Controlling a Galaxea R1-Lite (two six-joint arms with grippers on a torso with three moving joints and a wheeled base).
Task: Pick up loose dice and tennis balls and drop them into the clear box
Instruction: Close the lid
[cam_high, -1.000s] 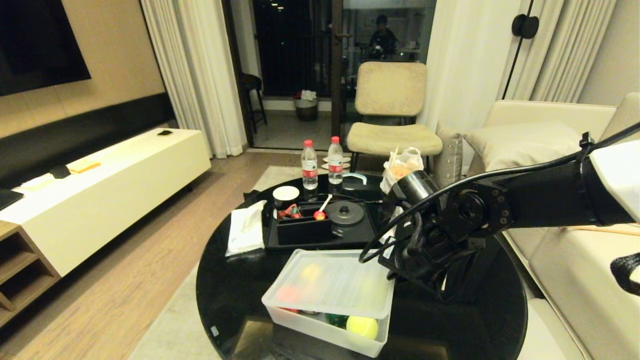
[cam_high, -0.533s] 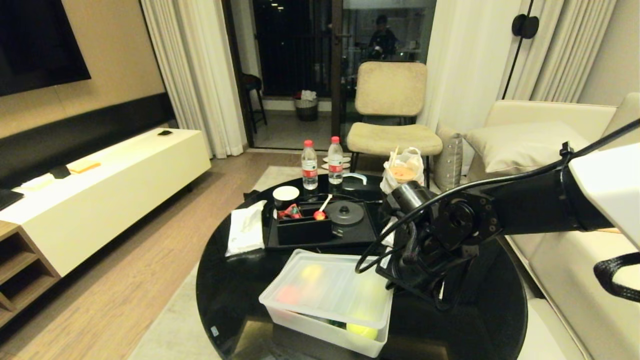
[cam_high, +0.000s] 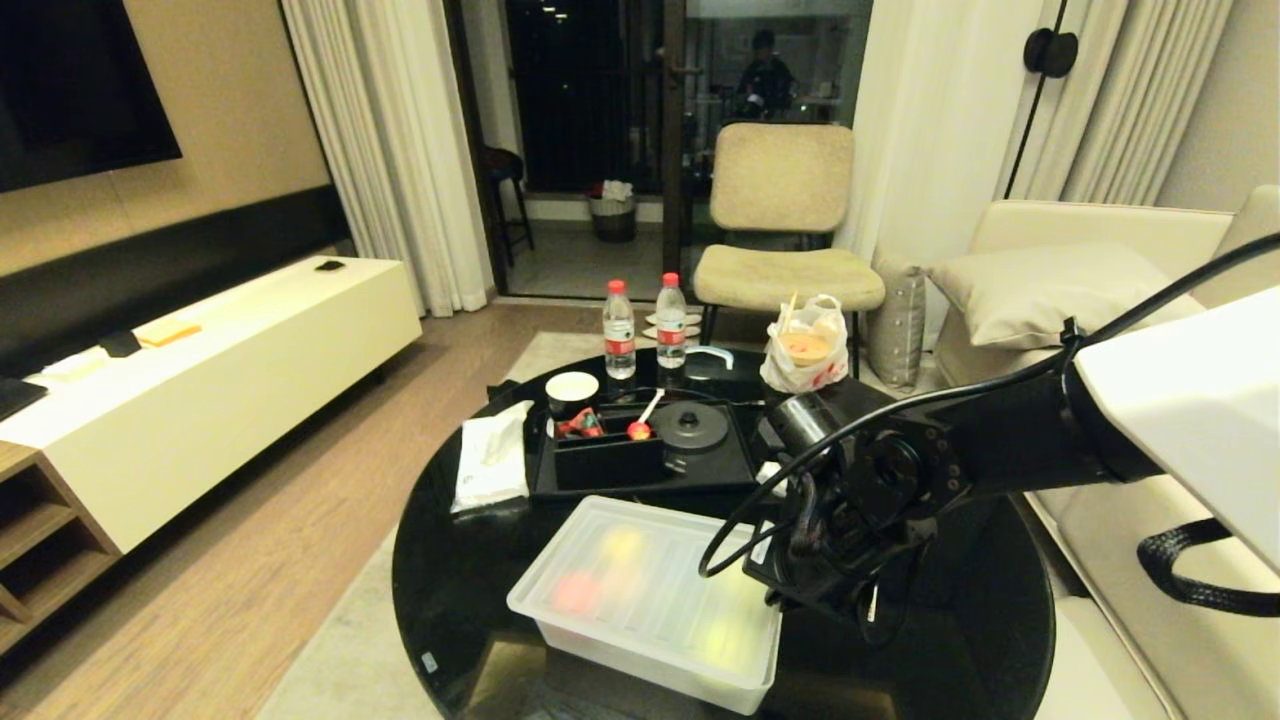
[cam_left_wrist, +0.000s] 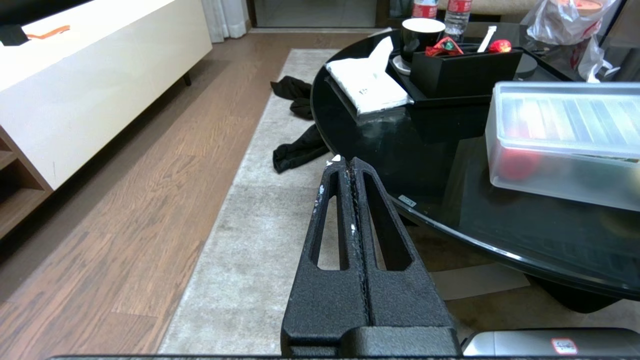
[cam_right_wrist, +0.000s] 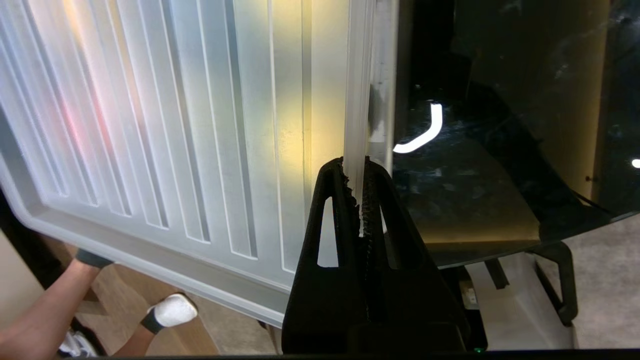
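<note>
- Right gripper was at the right edge of the clear box, fingers pinched on the rim of the ribbed lid; the wrist view showed the thin lid edge clamped between the pads.
- Lid sat over the box, covering nearly all of the opening. Whether it was fully seated, can't tell.
- Dice and tennis balls were inside the box, visible only as blurred patches through the lid: a red one, a yellow one, a yellow-green one. Can't tell which was a die and which a ball.
- Box stood at the near edge of the round black table.
- Right arm reached in from the right, its cable loop hanging over the lid's right side and blocking the head camera's sight of the grip.
- Left gripper was parked off the table's left side above the rug, fingers pressed together, holding nothing.
- Just behind the box: black tray with a smaller black box and a dark lidded pot.
- Left of the tray: tissue pack. Further back: cup, two water bottles, a plastic bag.
- Dark cloth lay on the floor by the table.
- A person's legs in dark socks and white shoes showed past the table's edge in the right wrist view.
</note>
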